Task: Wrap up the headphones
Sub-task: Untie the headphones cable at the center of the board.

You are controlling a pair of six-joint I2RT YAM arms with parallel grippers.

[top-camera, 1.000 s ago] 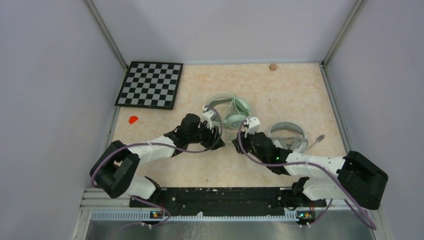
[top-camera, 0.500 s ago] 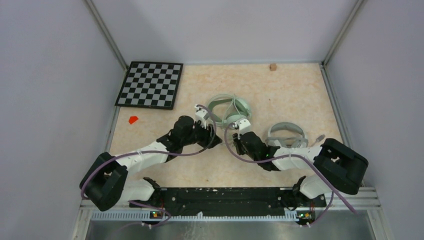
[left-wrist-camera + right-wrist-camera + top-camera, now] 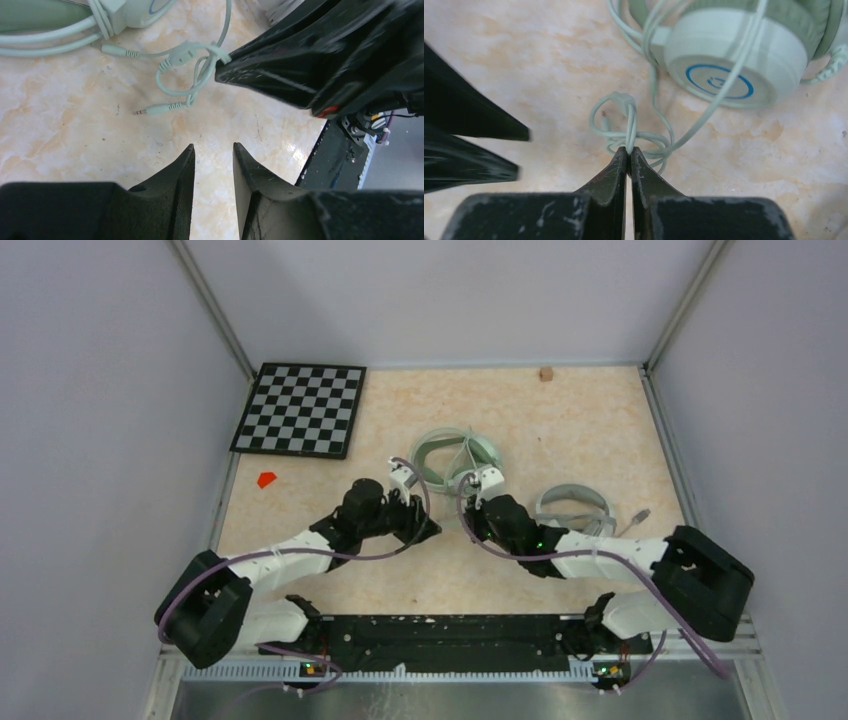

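Mint-green headphones (image 3: 458, 453) lie mid-table (image 3: 560, 420), just above both grippers in the overhead view. The grey-white headset (image 3: 572, 508) sits to their lower right, partly hidden by the right arm.

The right gripper (image 3: 629, 152) has its fingers pressed together on a bunched loop of the pale-green cable (image 3: 630, 117), just below the round ear cup (image 3: 724, 60). The left gripper (image 3: 214, 150) hovers low over bare marble with a narrow gap between its fingers and nothing in it. The jack plug (image 3: 156, 109) lies loose just ahead of it.

The step in hand looks like gathering the slack cable so it can be wound on the headset. To do it well, the right should hold several strands at once and lift only a little, so the cup is not dragged. The left should take the plug end, low and square to the cord, before any winding starts. The two pairs of fingers are near each other, so one should move at a time.

Open room lies toward the bottom of the overhead frame and at its upper right. The checkerboard (image 3: 300, 408) and red piece (image 3: 266, 479) at the left, and the small block (image 3: 546, 373) at the top edge, are well apart from the work. The grey-white headset crowds the right arm's side.
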